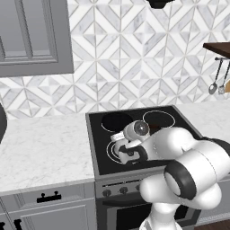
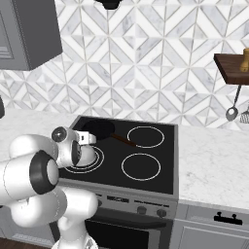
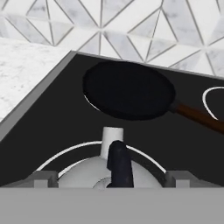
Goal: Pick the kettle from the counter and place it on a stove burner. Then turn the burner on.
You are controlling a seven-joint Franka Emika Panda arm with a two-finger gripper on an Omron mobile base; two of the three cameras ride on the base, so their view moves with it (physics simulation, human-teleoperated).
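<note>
1. Kettle (image 3: 94,175): squat silvery dome with a thin upright spout, standing on the stove burner (image 3: 57,155), a double white ring at the front left of the black glass cooktop (image 2: 160,160).
2. Gripper (image 3: 111,180): directly over the kettle, fingers (image 3: 43,178) spread wide to either side of the dome, nothing gripped.
3. Pan (image 3: 129,89): flat, black, brown handle, on the rear left ring just behind the kettle.
4. Counter (image 1: 40,143): white marble, left of the cooktop, above grey cabinet fronts.
5. Stove knobs (image 2: 142,210): row along the front panel below the glass.
6. Ladle (image 2: 233,109): hanging beneath a dark wooden shelf at right.
</note>
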